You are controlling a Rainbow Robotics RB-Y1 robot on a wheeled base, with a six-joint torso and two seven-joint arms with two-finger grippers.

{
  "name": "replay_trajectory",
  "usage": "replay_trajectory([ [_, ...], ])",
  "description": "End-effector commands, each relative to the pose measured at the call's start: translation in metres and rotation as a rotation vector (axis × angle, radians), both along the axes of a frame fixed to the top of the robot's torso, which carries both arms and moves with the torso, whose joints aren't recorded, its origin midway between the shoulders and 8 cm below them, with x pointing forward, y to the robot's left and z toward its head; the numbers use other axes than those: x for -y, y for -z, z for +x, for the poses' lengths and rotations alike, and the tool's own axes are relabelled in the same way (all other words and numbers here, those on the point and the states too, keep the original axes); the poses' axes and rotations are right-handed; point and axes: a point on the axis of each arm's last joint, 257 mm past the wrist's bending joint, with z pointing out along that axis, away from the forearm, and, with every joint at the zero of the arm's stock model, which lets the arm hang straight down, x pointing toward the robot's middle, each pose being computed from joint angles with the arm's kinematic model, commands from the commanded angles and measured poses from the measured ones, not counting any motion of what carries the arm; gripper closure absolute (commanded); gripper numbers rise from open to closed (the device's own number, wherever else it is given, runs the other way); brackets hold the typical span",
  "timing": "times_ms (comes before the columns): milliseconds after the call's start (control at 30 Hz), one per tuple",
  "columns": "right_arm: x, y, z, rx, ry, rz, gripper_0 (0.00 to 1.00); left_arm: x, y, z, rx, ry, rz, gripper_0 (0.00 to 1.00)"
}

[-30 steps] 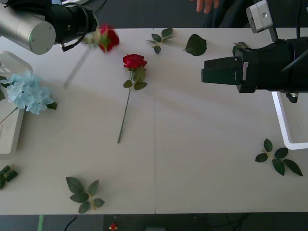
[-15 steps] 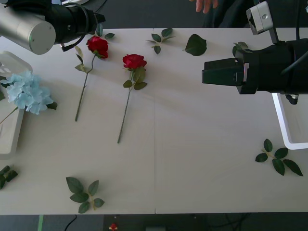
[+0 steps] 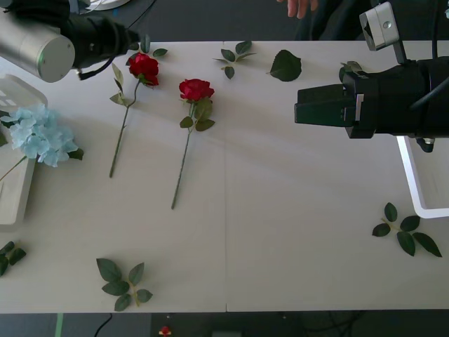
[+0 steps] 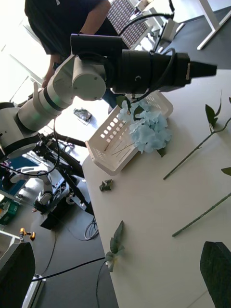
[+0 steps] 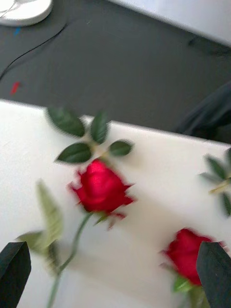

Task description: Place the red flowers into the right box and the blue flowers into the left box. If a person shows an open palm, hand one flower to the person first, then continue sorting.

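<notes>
Left gripper [image 5: 113, 276] spread wide, empty, hovering above nearest red rose [image 3: 143, 68]; second rose [image 3: 196, 90] just beyond. Light, floppy, thin slippery stem. I'd pinch the stem under the bloom, gently. Right gripper [image 4: 115, 276] also spread, idle.

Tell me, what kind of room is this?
Probably a robotics lab or workshop: a plain white table strewn with artificial red roses, black cables trailing across the dark floor, and other desks and equipment behind.

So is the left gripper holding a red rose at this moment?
No: the left gripper is open and empty above the table, and both red flowers lie flat on the table.
</notes>
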Motion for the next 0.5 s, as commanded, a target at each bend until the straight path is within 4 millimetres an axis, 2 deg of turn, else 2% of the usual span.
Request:
replay_trajectory([
  [33,-0.011,-0.005,-0.014,0.033,-0.042,0.017,0.00,-0.033,-0.031,0.001,0.023,-0.035,0.067,0.00],
  [67,-0.011,-0.005,-0.015,0.034,-0.043,0.016,0.00,-0.035,-0.027,-0.001,0.007,-0.040,0.075,0.00],
  [267,-0.011,-0.005,-0.014,0.033,-0.042,0.017,0.00,-0.055,0.026,-0.026,-0.179,-0.080,0.178,0.00],
  [500,-0.011,-0.005,-0.015,0.033,-0.043,0.018,0.00,-0.056,0.065,-0.043,-0.274,-0.061,0.266,0.00],
])
